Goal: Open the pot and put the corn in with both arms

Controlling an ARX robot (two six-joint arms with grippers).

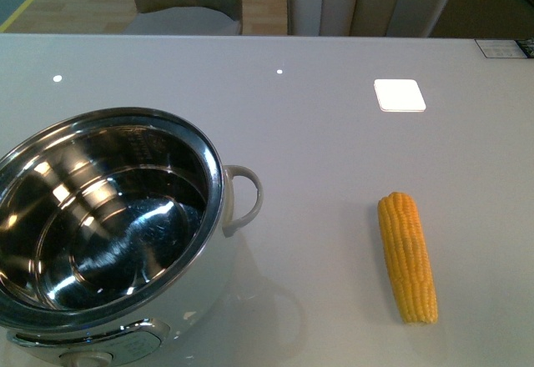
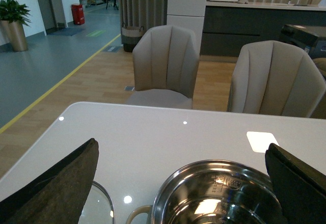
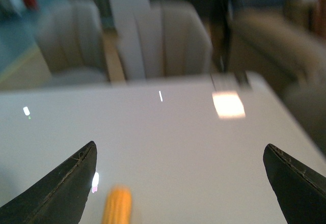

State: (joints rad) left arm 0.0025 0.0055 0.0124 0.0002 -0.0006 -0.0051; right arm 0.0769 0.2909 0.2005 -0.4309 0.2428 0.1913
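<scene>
Lid's off. The large round white electric cooking pot with a shiny steel bowl (image 1: 219, 192) sits lower left in the front view. A clear glass disc, likely the lid (image 2: 99, 206), lies on the glossy white table (image 1: 334, 133) just beside the pot. The whole yellow-orange corn cob (image 1: 407, 258) lies lower right, well apart from the pot, long axis running roughly away from the robot. Neither arm shows in the front view.

Left gripper (image 2: 182, 145): jaws spread wide, empty, held back from the pot.
Right gripper (image 3: 180, 146): jaws spread wide, empty. The view is blurred, and the cob is below, off-centre toward one finger.

Step in hand, I'd say: right arm picks the corn.
- Centre over the cob's middle.
- Set the fingers across its short axis.
- Straddle it fully before closing. It's round and the table is slick, so a nudge will likely roll it.
- Lift clear of the steel rim and release low in the bowl.
- Keep the left arm off the pot mouth.
</scene>
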